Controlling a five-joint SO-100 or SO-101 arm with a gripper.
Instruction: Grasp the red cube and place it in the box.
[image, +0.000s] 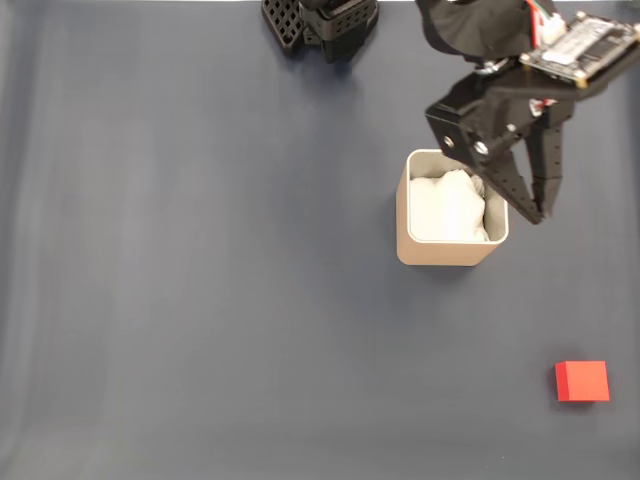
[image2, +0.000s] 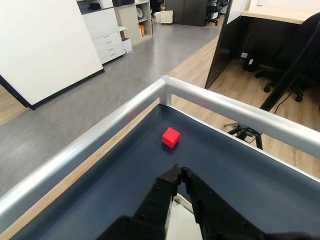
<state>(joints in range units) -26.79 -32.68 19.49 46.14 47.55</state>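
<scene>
**Red cube sits alone near the corner, claw poised over the box**

The small bright red plain-faced cube (image: 582, 381) rests flat on the dark blue-grey surface (image: 200, 300), low and to the right in the fixed view, well apart from everything else. The black two-finger claw (image: 535, 212) hangs at the upper right there, over the right-hand edge of the beige square box with rounded corners (image: 450, 250), whose white padding shows inside. Its fingers taper together to a point, tips touching or nearly so, and nothing is held between them: the claw is closed and empty.

Here is the relation that matters. In the fixed view the cube lies below the claw and a shade to the right, with open surface between them. The wrist view says the same from the arm's side: the cube (image2: 171, 137) sits straight ahead of the pinched fingertips (image2: 179, 172), just right of centre, near the corner where the silver rails (image2: 100, 130) meet.

The cube is turned slightly against the claw's line, one corner facing the camera. By the look of it, the reach is mostly straight forward, and the jaws will need to open and perhaps twist a little before descending.
</scene>
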